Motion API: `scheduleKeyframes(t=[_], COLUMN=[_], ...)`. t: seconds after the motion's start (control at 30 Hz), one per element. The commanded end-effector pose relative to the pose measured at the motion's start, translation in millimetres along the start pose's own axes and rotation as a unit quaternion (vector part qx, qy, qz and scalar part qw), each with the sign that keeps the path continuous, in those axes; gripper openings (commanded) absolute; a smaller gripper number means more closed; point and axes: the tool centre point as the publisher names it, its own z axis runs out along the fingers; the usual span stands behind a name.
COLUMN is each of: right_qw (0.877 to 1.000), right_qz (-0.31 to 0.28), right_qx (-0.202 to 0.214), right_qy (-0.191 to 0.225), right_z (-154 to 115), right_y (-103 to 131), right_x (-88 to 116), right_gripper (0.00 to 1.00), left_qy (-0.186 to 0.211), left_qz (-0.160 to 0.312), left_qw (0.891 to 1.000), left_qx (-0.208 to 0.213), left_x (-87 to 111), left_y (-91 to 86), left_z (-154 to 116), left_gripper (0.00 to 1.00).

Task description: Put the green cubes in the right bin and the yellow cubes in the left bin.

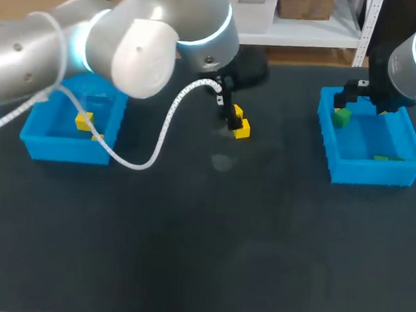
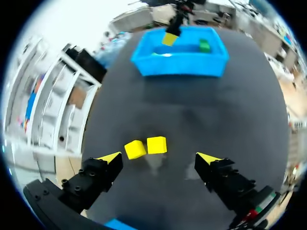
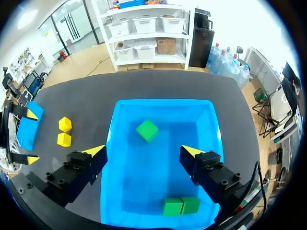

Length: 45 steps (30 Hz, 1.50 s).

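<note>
In the head view, the left pincer point(image 1: 231, 113) is hanging directly over the yellow cubes point(image 1: 241, 128), and the right pincer point(image 1: 359, 94) is hovering above the right bin point(image 1: 369, 173). Every view is showing part of the left bin point(image 1: 67, 151).

In the left wrist view, that pincer is gaping wide and gripping nothing. The two cubes are lying touching between its fingers, nearer one finger, a detail the head view is hiding. Closing here is risking a double grab, or knocking one cube aside.

In the right wrist view, the right pincer is spread wide and empty. One green cube point(image 3: 147, 130) is showing ahead of it in the bin, and two other green cubes point(image 3: 181, 206) are lying beneath it.
</note>
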Motion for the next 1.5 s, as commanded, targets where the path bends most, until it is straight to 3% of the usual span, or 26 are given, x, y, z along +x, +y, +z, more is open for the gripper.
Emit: scheduleKeyframes(t=[0.03,0.33,0.53,0.6,0.73,0.97,1.1,1.5], right_qw=[1.000,1.000,1.000,1.000,1.000,1.000,1.000,1.000], right_qz=[0.000,0.000,0.000,0.000,0.000,0.000,0.000,0.000], right_qx=[0.002,0.002,0.002,0.002,0.002,0.002,0.002,0.002], right_qy=[-0.002,-0.002,-0.002,-0.002,-0.002,-0.002,-0.002,-0.002], right_z=[0.0,0.0,0.0,0.0,0.0,0.0,0.0,0.0], right_y=[0.4,0.4,0.4,0.4,0.4,0.4,0.4,0.4], right_x=[1.0,1.0,1.0,1.0,1.0,1.0,1.0,1.0], right_gripper=[1.00,1.00,1.00,1.00,1.00,1.00,1.00,1.00], left_qy=[0.114,0.108,0.113,0.116,0.114,0.096,0.088,0.101], left_qz=[0.489,0.547,0.583,0.608,0.617,0.613,0.621,0.624], left_qw=[0.858,0.823,0.796,0.778,0.773,0.780,0.776,0.772], left_qx=[0.109,0.109,0.119,0.105,0.097,0.079,0.063,0.059], left_x=[-8.0,-22.8,-14.6,-9.5,-6.5,-9.6,-9.1,4.0], left_y=[8.4,9.4,7.1,8.1,9.5,9.1,7.3,3.0], left_z=[22.7,47.5,57.8,60.2,62.1,67.1,73.1,93.4], left_gripper=[1.00,1.00,1.00,1.00,1.00,1.00,1.00,1.00])
